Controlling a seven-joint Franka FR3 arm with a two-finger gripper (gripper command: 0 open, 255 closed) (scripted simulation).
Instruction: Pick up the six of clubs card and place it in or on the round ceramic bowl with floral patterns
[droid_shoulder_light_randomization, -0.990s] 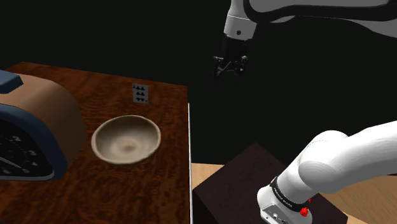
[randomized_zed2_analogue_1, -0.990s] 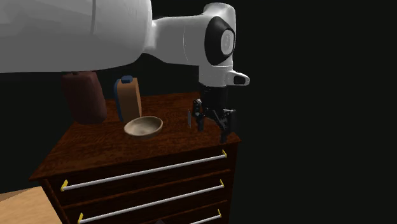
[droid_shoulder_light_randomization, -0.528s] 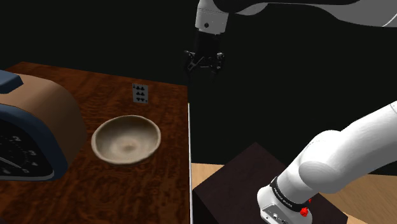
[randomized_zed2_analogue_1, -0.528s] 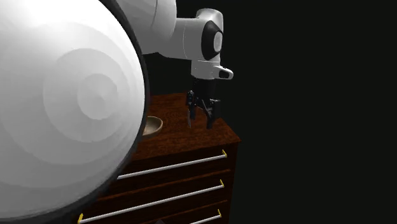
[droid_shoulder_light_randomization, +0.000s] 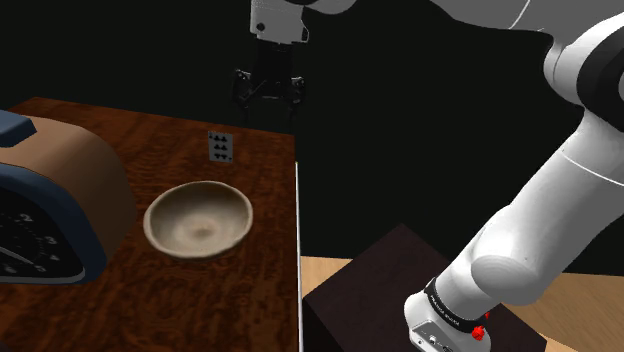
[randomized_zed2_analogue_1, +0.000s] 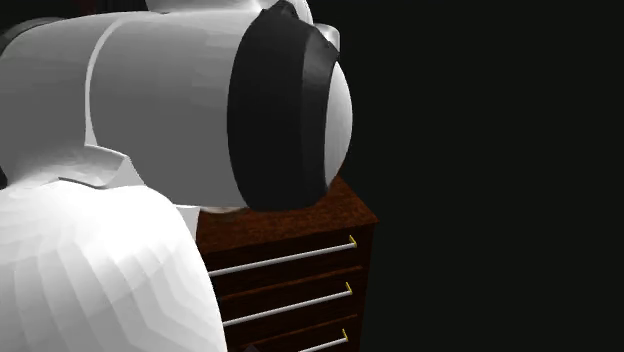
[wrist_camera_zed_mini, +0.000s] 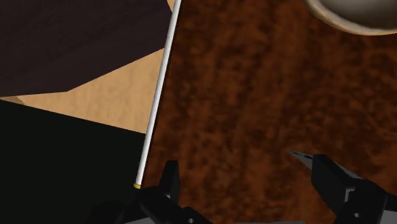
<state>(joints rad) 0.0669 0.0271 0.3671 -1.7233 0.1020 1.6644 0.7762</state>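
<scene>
gripper: fingers spread apart, nothing between them. In the shoulder view the gripper (droid_shoulder_light_randomization: 267, 103) hangs in the air over the far edge of the dresser top (droid_shoulder_light_randomization: 200, 300), pointing down.
wrist view: gripper (wrist_camera_zed_mini: 233, 160) looks down on bare dark wood (wrist_camera_zed_mini: 242, 95). One finger (wrist_camera_zed_mini: 169, 180) sits near the top's edge, the other (wrist_camera_zed_mini: 331, 177) further in over the wood.
card: stands upright on the wood near the far edge (droid_shoulder_light_randomization: 221, 147), black pips facing the shoulder camera. It sits just off to the shoulder view's left of the gripper and lower, not touched.
bowl: plain off-white, upright (droid_shoulder_light_randomization: 198, 218), nearer the camera than the card and apart from it. Its rim shows in the wrist view (wrist_camera_zed_mini: 356, 16), well ahead of the fingers.
clock: brown-and-blue body with a dark dial (droid_shoulder_light_randomization: 50, 200), at the shoulder view's left of the bowl.
arm: white links (randomized_zed2_analogue_1: 150, 150) crowd the second exterior view; drawer handles (randomized_zed2_analogue_1: 280, 259) show below them.
stand: dark box (droid_shoulder_light_randomization: 380, 275) on a tan floor (droid_shoulder_light_randomization: 560, 310).
background: black area behind the dresser.
</scene>
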